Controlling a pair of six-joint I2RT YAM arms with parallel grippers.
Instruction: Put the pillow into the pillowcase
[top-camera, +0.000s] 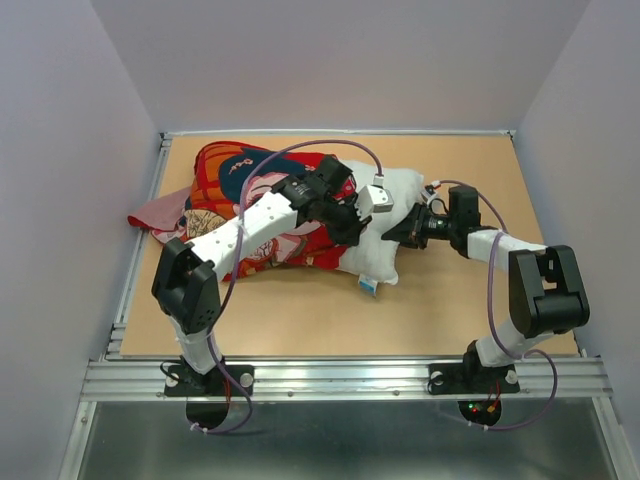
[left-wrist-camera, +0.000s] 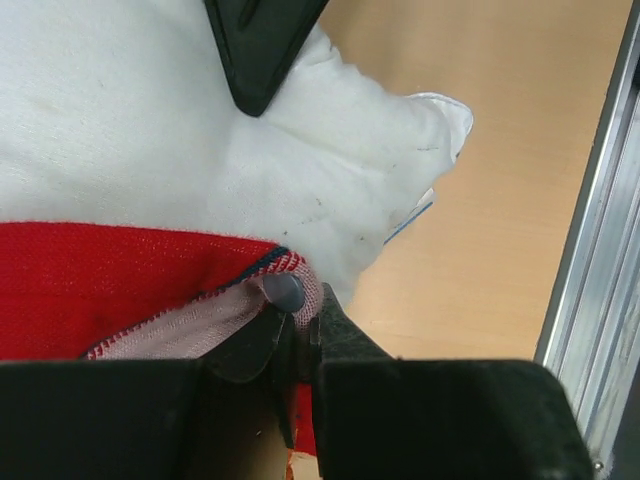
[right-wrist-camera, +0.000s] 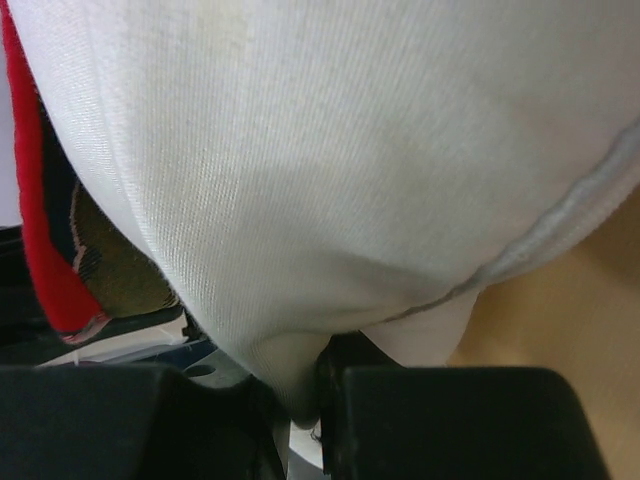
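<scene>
- Pillowcase (top-camera: 225, 175) lies on the wooden surface (top-camera: 300, 310), left of centre twd the far side. It is bunched up, with the red printed face up and a pinkish flap out at the far-left corner.
- Pillow (top-camera: 378, 262) sits just right of the case, mid-surface. Its left part is covered by the case, while the right part and near-right corner stick out bare.
- A small blue-edged tag (top-camera: 368, 287) hangs off the pillow's near corner and touches the surface.
- Left arm (top-camera: 250, 225) reaches across the top of the case to where the red cloth ends on the pillow.
- Left jaws are closed, pinching the case hem. In the left wrist view the red edge w/ pale pink inner side (left-wrist-camera: 200, 320) is folded betw the two tips, and white pillow cloth (left-wrist-camera: 330, 170) lies right behind it.
- A black pointed part (left-wrist-camera: 260, 50) pokes in at the top of the left wrist view, over the pillow. It belongs to the right gripper.
- Right arm (top-camera: 500, 245) comes in from the right, wrist low and pointing left at the pillow's right side.
- Right jaws are closed, gripping the pillow. The right wrist view shows a fold of white fabric (right-wrist-camera: 330, 200) pulled down betw the tips, with a seam running along the right.
- The case's red edge (right-wrist-camera: 40, 250) shows at the left of that view, beside the pillow.
- Both jaws are near each other, w/ bare pillow betw them.
- Metal rail (top-camera: 340, 375) runs along the near edge, w/ both arm bases on it.
</scene>
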